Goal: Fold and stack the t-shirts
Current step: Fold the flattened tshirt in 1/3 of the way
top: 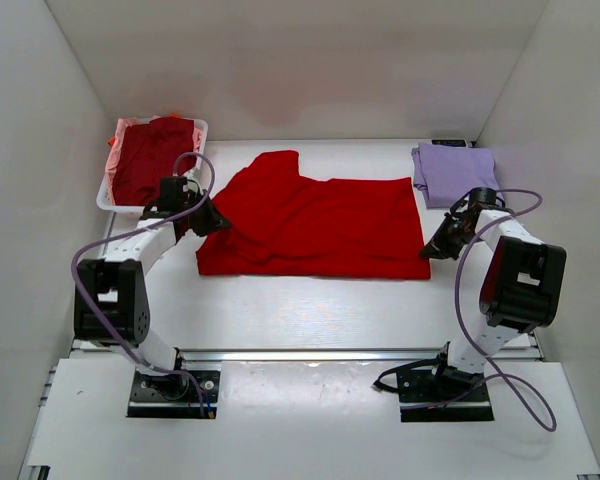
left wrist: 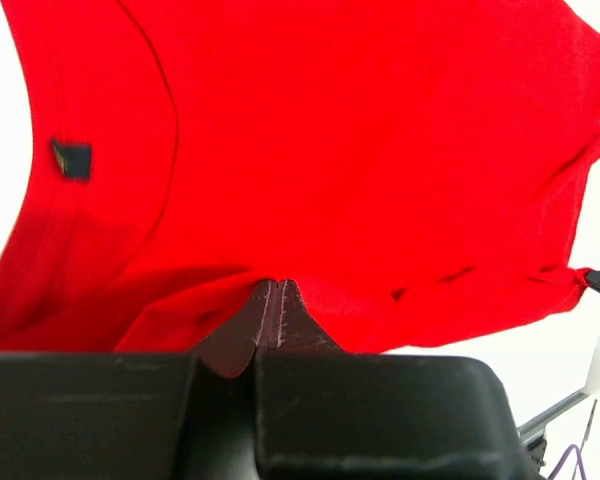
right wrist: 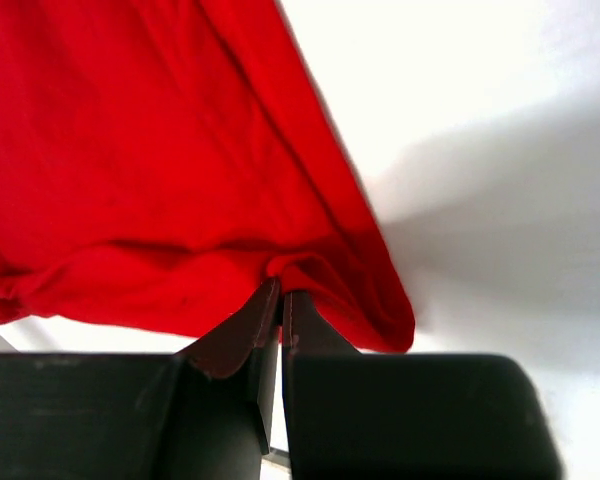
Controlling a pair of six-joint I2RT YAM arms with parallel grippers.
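The red shirt (top: 320,225) is lying spread across the middle of the tabletop (top: 310,310). The left tool (top: 212,218) is pinching its left edge and the right tool (top: 432,247) its right edge, each with fingers pressed together on cloth. Both wrist views are showing only a thin bite of fabric, so an edge is at risk of slipping free if the arms are lifting unevenly or pulling apart, leaving a crooked fold. A wide sweep is also risking a brush against the lavender shirt (top: 455,172) or the basket (top: 104,198).
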